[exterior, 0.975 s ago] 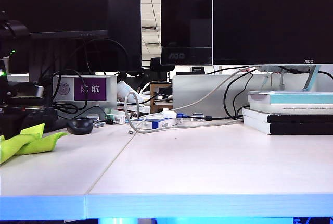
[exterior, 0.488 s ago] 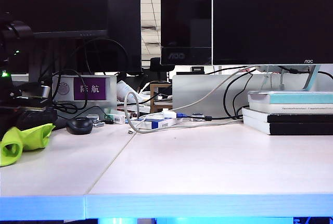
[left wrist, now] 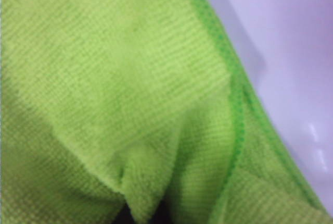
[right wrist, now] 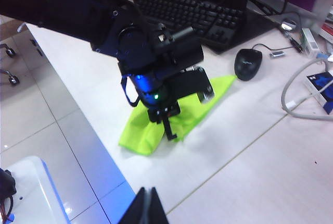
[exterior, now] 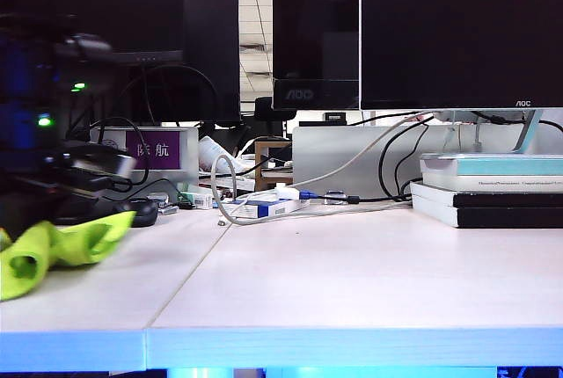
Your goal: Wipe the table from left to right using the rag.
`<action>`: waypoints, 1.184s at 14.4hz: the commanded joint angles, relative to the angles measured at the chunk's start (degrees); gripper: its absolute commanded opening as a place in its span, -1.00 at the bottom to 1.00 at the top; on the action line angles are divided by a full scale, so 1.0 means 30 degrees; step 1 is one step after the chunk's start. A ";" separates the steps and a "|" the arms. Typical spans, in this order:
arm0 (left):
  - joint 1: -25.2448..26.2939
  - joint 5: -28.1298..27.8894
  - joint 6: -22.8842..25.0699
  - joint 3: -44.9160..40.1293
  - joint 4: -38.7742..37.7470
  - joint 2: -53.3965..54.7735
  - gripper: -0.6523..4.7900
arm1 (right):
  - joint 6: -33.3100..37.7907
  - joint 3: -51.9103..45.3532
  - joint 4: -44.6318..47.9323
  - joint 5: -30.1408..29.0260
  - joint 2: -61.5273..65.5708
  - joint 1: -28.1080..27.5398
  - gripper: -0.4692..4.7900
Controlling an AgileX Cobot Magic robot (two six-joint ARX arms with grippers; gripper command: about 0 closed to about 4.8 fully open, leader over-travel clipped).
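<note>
The neon yellow-green rag lies bunched on the pale table at the far left. My left gripper points down into the rag and is shut on a fold of it. In the left wrist view the rag fills nearly the whole picture, with dark fingertips just showing under a pinched fold and a strip of table beside it. My right gripper hangs shut and empty above the table's front edge, well away from the rag.
A black mouse sits just beyond the rag, a keyboard behind it. Cables and small boxes lie mid-table at the back. Stacked books and monitors stand at the back right.
My left gripper closed on the rag. The left arm swung right, dragging the rag a little to the right. The right arm stayed still.
</note>
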 commanded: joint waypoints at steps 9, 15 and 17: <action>-0.5595 0.3060 -0.0561 -0.0670 -0.1880 0.0772 -0.78 | -0.0015 0.0058 -0.2790 0.1792 -0.0342 0.0015 -0.84; -0.6856 0.3126 -0.1144 -0.0641 -0.1472 0.0780 -0.78 | 0.0007 0.0058 -0.5282 0.3322 -0.1348 0.0000 -0.84; -0.7060 0.3140 -0.1472 -0.0597 -0.1246 0.0780 -0.78 | 0.0015 0.0058 -0.5661 0.3453 -0.1676 -0.0058 -0.84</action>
